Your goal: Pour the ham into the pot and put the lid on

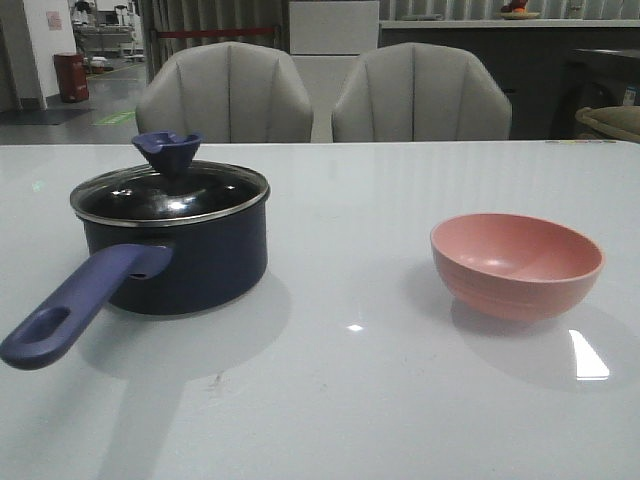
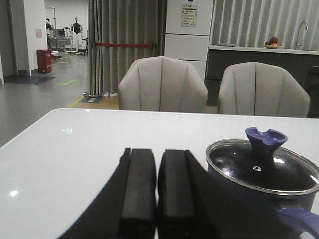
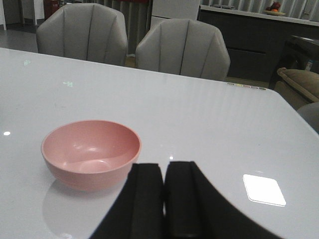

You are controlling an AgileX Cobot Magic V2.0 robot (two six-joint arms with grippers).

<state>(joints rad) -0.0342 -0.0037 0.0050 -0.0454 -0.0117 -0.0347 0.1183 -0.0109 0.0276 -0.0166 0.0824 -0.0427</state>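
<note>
The dark navy pot (image 1: 190, 265) stands on the white table at the left, its violet-blue handle (image 1: 75, 310) pointing toward the near left. The glass lid (image 1: 170, 192) with the blue knob (image 1: 166, 150) sits on it. Both also show in the left wrist view: the pot (image 2: 254, 209) and the lid (image 2: 261, 167). My left gripper (image 2: 157, 154) is shut and empty, beside the pot. The pink bowl (image 1: 517, 264) at the right looks empty; it also shows in the right wrist view (image 3: 91, 152). My right gripper (image 3: 164, 167) is shut and empty, beside it. No ham shows.
Two grey chairs (image 1: 225, 92) (image 1: 420, 92) stand behind the table's far edge. A counter (image 1: 500, 22) runs along the back wall. Neither gripper shows in the front view.
</note>
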